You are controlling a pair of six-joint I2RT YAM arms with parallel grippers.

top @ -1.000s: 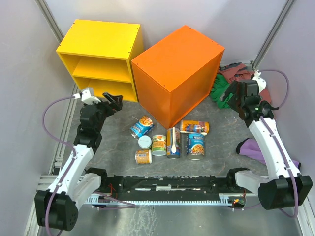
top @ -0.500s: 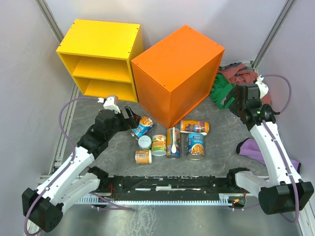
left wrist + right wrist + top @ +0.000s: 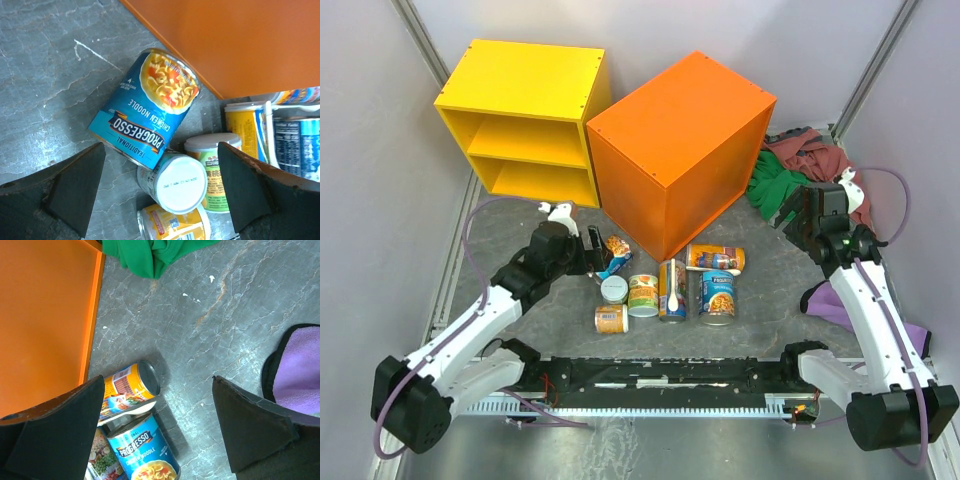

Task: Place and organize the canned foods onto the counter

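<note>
The left gripper is wide open and holds nothing, right above the blue soup can, which lies on its side on the grey table just beside the orange counter. To grab it well, I think one finger should go down on each round side, keeping off the white-topped can close by. The right gripper is wide open too, near the green cloth, and no can sits on the counter yet.

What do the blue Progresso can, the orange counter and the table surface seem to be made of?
The Progresso can: probably metal under a smooth printed paper label; only the label and a bare metal rim show here. The orange counter: flat painted or laminated board, matte, with sharp edges; core unclear. The table surface: grey, veined like stone, possibly a printed mat.
</note>
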